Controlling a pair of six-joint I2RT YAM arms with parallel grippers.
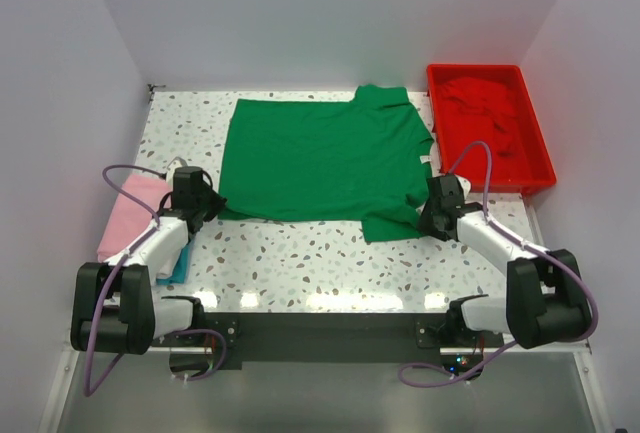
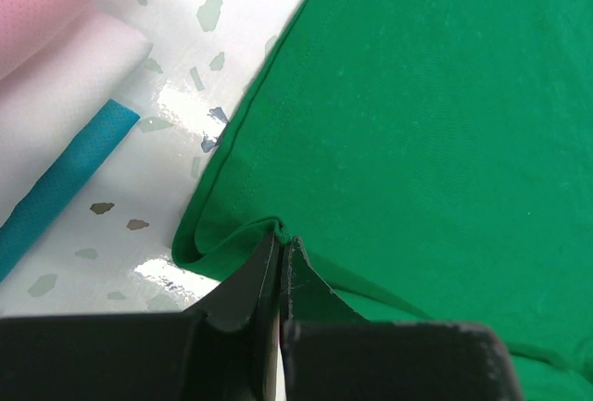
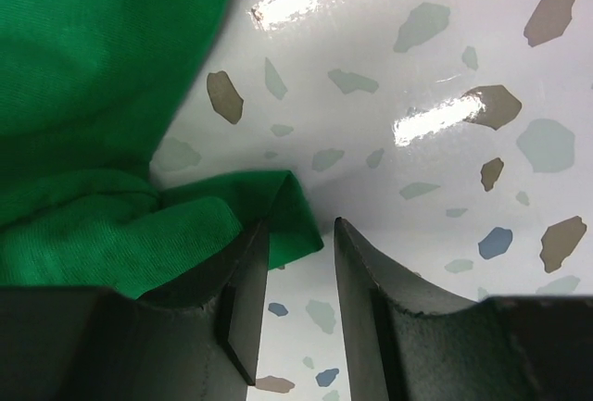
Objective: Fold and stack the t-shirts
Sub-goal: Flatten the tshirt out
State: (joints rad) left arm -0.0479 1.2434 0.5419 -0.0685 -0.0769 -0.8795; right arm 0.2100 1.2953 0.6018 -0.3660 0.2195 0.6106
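Note:
The bright green t-shirt [image 1: 320, 158] lies spread flat in the middle of the table. My left gripper [image 1: 207, 203] is at its near left corner. In the left wrist view the jaws [image 2: 281, 234] are shut on a pinched fold of the green hem [image 2: 213, 234]. My right gripper [image 1: 436, 215] is at the near right sleeve corner. In the right wrist view it [image 3: 301, 227] is open, with a tip of green cloth [image 3: 93, 225] lying under its left finger and reaching into the gap. The pink t-shirt [image 1: 130, 215] lies folded at the left edge. The red t-shirt [image 1: 485, 103] lies crumpled in the tray.
The rigid red plastic tray [image 1: 540, 168] stands at the back right, close to my right arm. A teal strip [image 1: 180, 265] and a white fold [image 2: 65, 86] lie beside the pink shirt under my left arm. Bare speckled tabletop [image 1: 320, 258] runs along the near edge.

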